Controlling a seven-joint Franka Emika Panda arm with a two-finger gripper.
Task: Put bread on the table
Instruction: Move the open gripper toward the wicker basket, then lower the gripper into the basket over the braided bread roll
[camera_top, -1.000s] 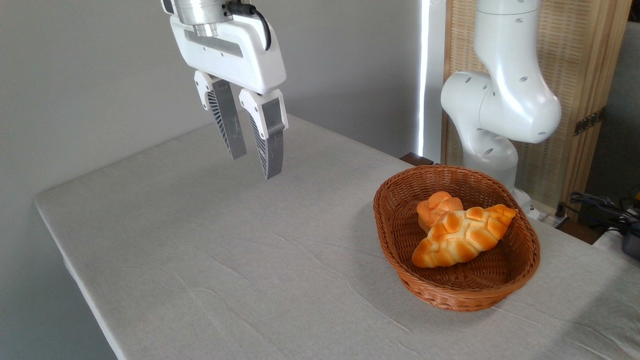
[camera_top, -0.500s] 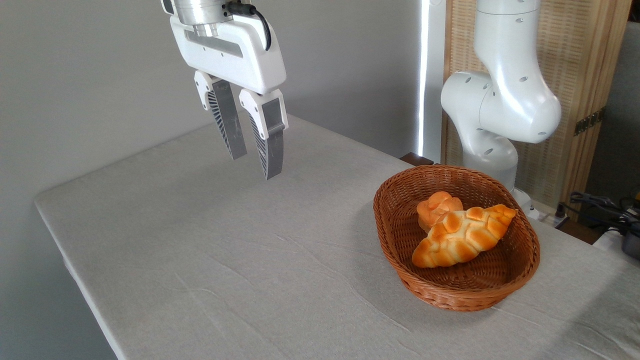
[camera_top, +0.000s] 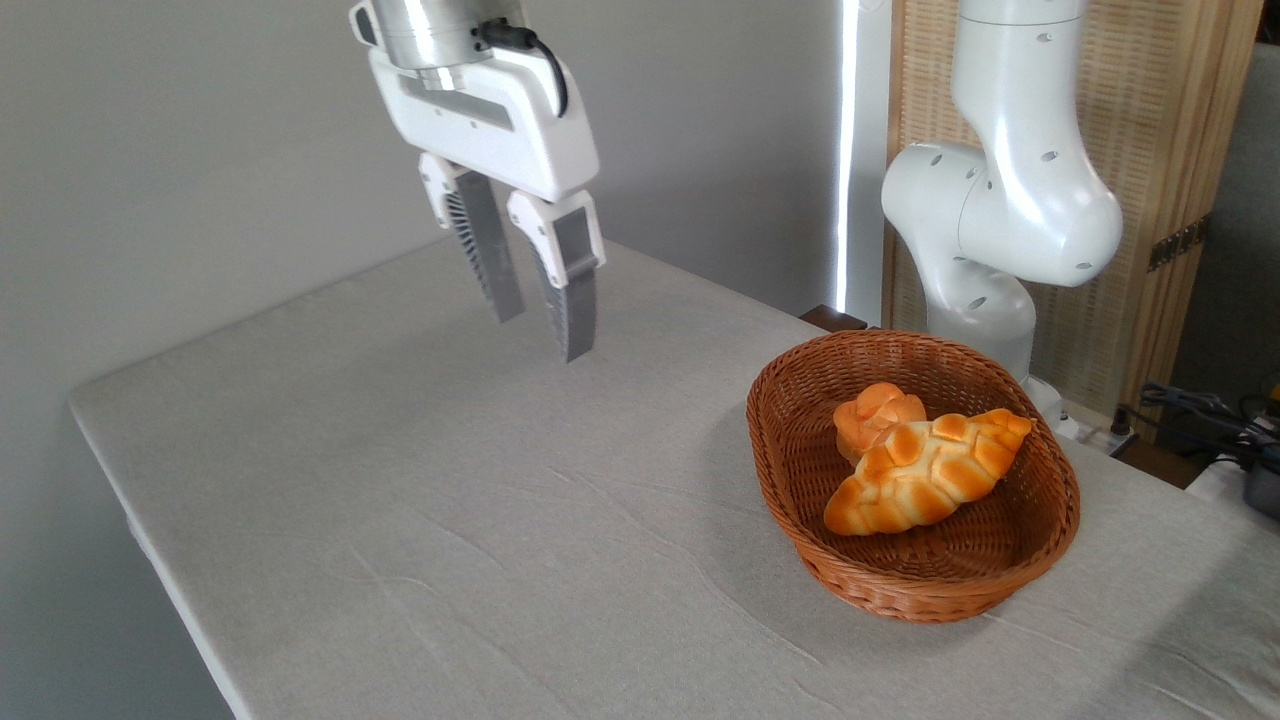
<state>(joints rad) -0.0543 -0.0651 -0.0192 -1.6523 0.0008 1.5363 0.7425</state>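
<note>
The gripper (camera_top: 542, 337) hangs above the far left part of the table (camera_top: 420, 520), well apart from the basket (camera_top: 800, 500). Its jaws are fully open and hold nothing.

The bread (camera_top: 925, 472) lies inside the basket, at a slant, its lower pointed end toward the near wall and its upper end toward the right rim. The small round bun (camera_top: 875, 412) sits just behind it, touching or nearly touching its upper left flank.

Risks from this position:

- Jaw opening. The present gap looks narrower than the loaf is long. If it is not lined up across the loaf before descent, the fingertips are likely to press onto the crust rather than straddle it.
- Wrong item. The bun sits close to the loaf; an approach offset toward the rear could catch the bun instead.
- Basket contact. The wicker rim stands higher than the loaf's ends. A low sideways approach could strike the rim and shift the basket.
- Slippage. The glossy, rounded crust may slide out of a grasp placed near a tapered end.
</note>
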